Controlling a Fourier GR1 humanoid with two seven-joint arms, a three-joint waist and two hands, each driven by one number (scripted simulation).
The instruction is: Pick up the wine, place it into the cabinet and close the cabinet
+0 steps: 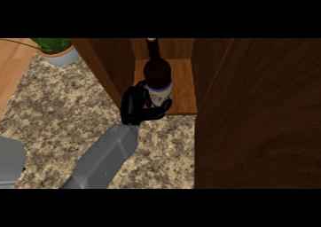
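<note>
A dark wine bottle (157, 71) with a pale label is held upright at the front of the open cabinet (184, 91). My left hand (135, 106) reaches in from the lower left, and its fingers and thumb are curled round the bottle's lower part at the label. The hand hides the base of the bottle. The cabinet door (261, 119) stands open as a big dark wood panel filling the right side. A separate grey object (6, 162) shows at the lower left edge.
A speckled rug (58, 111) spreads out left of the cabinet. A potted green plant (58, 53) in a pale pot sits at the back left. A light wooden surface (6, 75) runs along the far left edge.
</note>
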